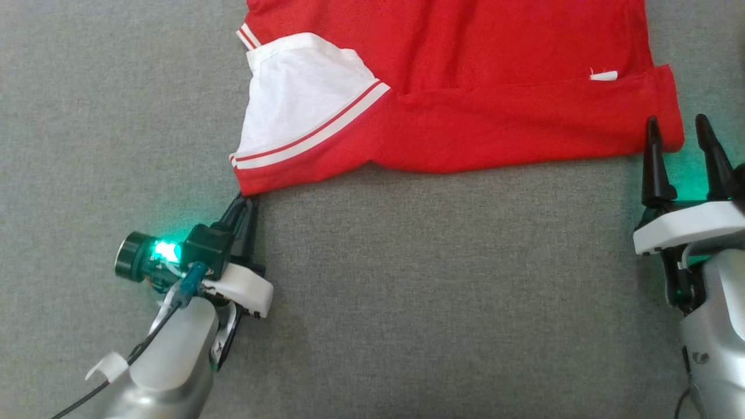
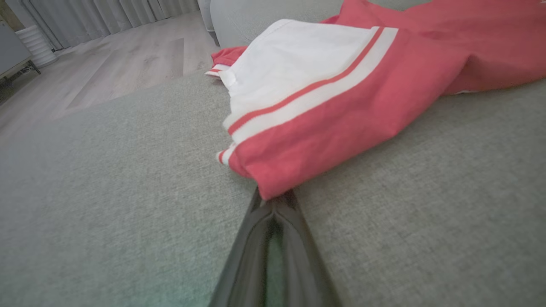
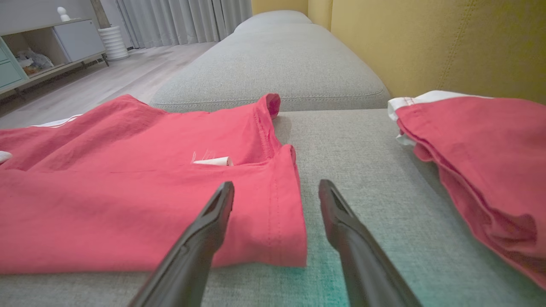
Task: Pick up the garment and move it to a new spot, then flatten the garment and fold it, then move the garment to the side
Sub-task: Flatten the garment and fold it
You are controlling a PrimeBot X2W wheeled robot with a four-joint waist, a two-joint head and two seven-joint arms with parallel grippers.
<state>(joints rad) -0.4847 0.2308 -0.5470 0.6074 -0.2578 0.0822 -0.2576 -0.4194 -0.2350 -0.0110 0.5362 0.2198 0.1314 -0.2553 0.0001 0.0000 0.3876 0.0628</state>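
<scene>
The red garment [image 1: 465, 87], with a white sleeve [image 1: 291, 99] edged in red and white stripes, lies spread on the grey cushion [image 1: 407, 291]. My left gripper [image 1: 247, 201] sits at the sleeve's near corner, its fingers closed together on the tip of the fabric; the left wrist view shows the left gripper [image 2: 273, 201] pinching that red corner of the garment [image 2: 341, 123]. At the garment's near right hem corner my right gripper [image 1: 676, 123] stands open. In the right wrist view, the right gripper [image 3: 276, 185] straddles the hem edge of the garment [image 3: 128, 204], one finger over the cloth, the other over bare cushion.
A second red cloth [image 3: 477, 162] lies to the right of my right gripper, by the yellow backrest [image 3: 426, 42]. Another grey cushion [image 3: 273, 64] continues beyond. Wooden floor [image 2: 106, 64] drops off past the cushion's left edge. Bare cushion stretches in front of the garment.
</scene>
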